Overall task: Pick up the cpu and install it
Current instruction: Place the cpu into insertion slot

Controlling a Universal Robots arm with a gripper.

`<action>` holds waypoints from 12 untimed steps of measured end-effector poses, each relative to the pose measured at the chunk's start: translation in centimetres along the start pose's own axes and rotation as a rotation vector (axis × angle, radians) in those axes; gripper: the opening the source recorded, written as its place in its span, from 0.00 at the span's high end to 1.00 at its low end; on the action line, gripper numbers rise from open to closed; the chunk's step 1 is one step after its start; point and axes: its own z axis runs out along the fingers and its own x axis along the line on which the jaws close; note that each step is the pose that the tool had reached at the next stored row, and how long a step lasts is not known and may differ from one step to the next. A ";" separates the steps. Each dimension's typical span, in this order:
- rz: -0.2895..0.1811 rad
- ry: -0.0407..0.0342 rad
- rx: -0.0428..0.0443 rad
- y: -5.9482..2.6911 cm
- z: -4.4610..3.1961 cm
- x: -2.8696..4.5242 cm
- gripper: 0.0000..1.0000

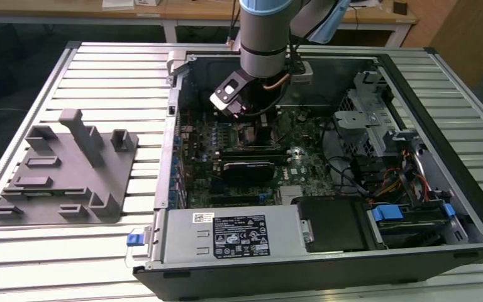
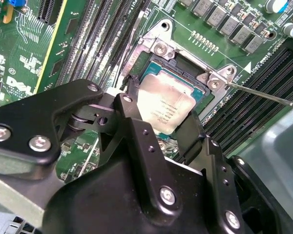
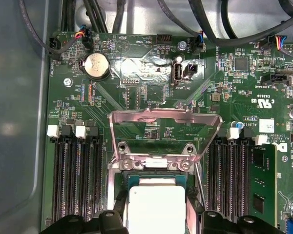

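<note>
Two black fingers [image 2: 136, 126] of the gripper [image 2: 162, 111] press against opposite edges of the cpu [image 2: 167, 105], pinching it right over the socket [image 2: 185, 62]. Whether the chip is seated in the socket or held just above it cannot be told.

Rows of memory slots [image 3: 78, 180] run along both sides of the socket. The metal load plate [image 3: 136, 117], hinged at one socket edge, is swung back open, and a thin lever rod [image 2: 263, 95] juts from a socket corner. In both wrist views the gripper's body covers part of the socket.

The exterior view takes in the arm [image 1: 263, 38] reaching into the open computer case [image 1: 309, 280], and a grey fixture [image 1: 65, 170] well apart from the socket, on the exterior view's left. The first wrist view adds a coin cell [image 3: 96, 66] beyond the load plate.

The cpu lies flat, silver top up. It is square, with no long axis, and its edges run parallel to the socket's.
</note>
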 end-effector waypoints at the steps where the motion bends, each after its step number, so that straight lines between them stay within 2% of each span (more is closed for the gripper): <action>1: 0.000 0.0002 -0.0002 0.00 0.01 0.01 0.45; 2: 0.000 -0.0001 -0.0003 0.00 0.01 0.00 0.45; 3: 0.000 0.0003 -0.0002 0.00 0.01 0.01 0.39; 12: 0.000 0.0000 0.0000 0.00 0.00 0.07 0.39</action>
